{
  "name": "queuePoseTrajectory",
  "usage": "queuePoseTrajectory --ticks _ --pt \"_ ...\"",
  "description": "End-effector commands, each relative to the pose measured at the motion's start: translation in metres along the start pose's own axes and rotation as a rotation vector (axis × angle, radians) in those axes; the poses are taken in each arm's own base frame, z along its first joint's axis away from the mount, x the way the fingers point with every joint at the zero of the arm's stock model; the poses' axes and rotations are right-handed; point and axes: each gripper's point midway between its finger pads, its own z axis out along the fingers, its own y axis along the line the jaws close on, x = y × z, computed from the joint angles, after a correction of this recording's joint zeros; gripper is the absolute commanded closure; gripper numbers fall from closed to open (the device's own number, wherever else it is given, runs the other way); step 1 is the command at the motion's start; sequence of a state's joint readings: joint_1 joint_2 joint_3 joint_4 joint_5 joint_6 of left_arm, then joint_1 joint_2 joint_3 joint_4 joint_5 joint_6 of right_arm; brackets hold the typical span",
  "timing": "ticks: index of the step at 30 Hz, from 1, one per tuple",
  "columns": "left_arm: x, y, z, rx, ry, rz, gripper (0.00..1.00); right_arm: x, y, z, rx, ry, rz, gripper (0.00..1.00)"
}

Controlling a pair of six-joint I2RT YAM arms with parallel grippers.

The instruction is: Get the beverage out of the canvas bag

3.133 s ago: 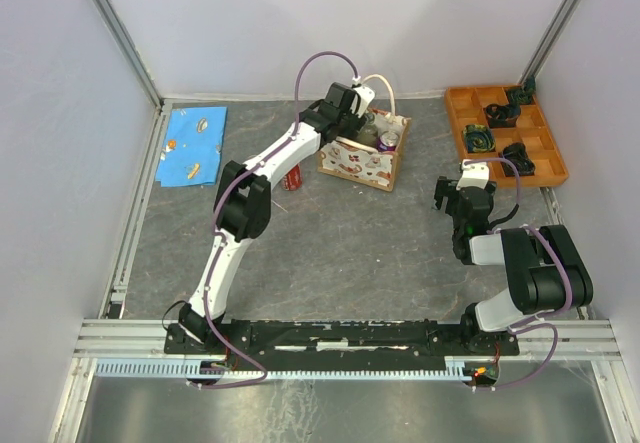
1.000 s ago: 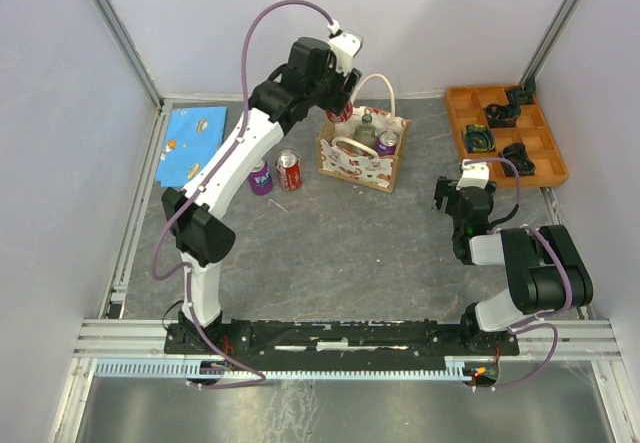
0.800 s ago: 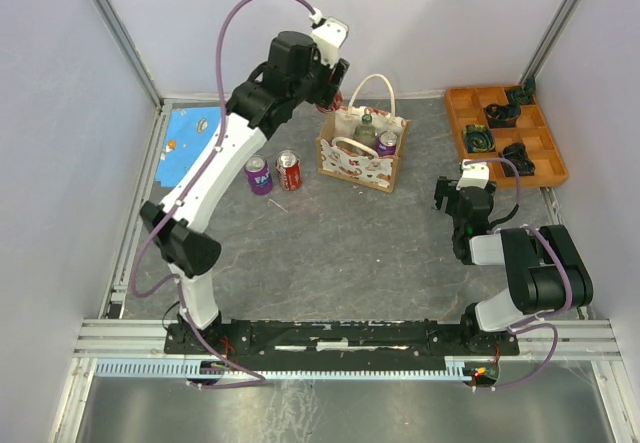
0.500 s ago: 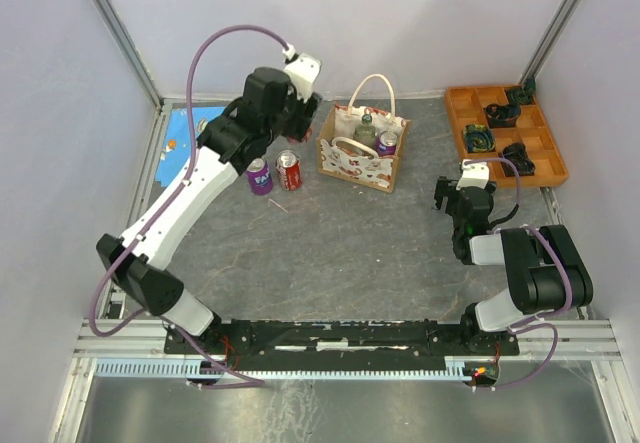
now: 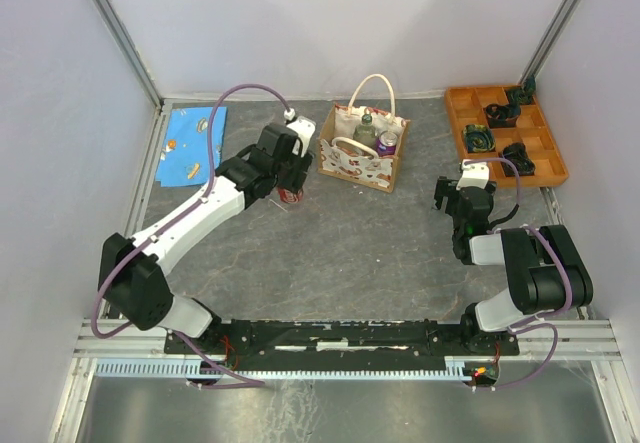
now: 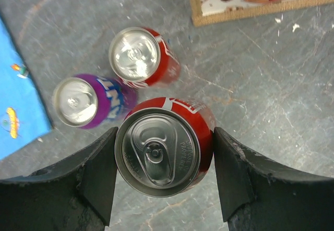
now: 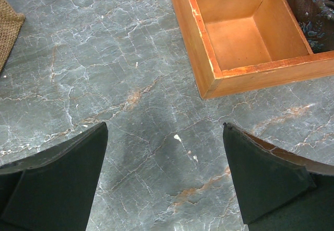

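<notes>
Left wrist view: the left gripper (image 6: 164,174) pinches a red can (image 6: 166,137) close by another cola can (image 6: 141,60) and a purple can (image 6: 83,101). The canvas bag (image 5: 362,151) stands mid-way along the worktop's (image 5: 340,253) far edge. The right gripper (image 7: 164,173) hangs spread.

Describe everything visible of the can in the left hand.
The red can has a silver aluminium top with its pull tab unopened. It is held upright, clamped between the black fingers of the left hand, beside a second red can and a purple can, left of the canvas bag. It is held clear of the table.
</notes>
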State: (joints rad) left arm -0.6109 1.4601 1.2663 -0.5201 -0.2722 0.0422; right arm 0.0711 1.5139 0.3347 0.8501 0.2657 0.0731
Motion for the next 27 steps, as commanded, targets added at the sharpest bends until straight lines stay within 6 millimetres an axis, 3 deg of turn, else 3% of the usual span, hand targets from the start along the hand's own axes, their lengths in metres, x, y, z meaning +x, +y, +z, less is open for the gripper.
queuePoseTrajectory --ticks 1,19,27 --pt "-0.042 -0.006 -0.013 0.036 -0.207 -0.124 0.97 -0.019 0.003 0.006 -0.007 -0.051 -0.001 0.01" --pt "0.021 -0.042 0.052 -0.007 -0.086 0.009 0.97 -0.019 0.003 0.006 -0.008 -0.05 -0.001 0.01" --pt "0.021 -0.043 0.063 -0.031 -0.104 0.0 0.95 -0.018 0.003 0.006 -0.007 -0.049 0.0 0.01"
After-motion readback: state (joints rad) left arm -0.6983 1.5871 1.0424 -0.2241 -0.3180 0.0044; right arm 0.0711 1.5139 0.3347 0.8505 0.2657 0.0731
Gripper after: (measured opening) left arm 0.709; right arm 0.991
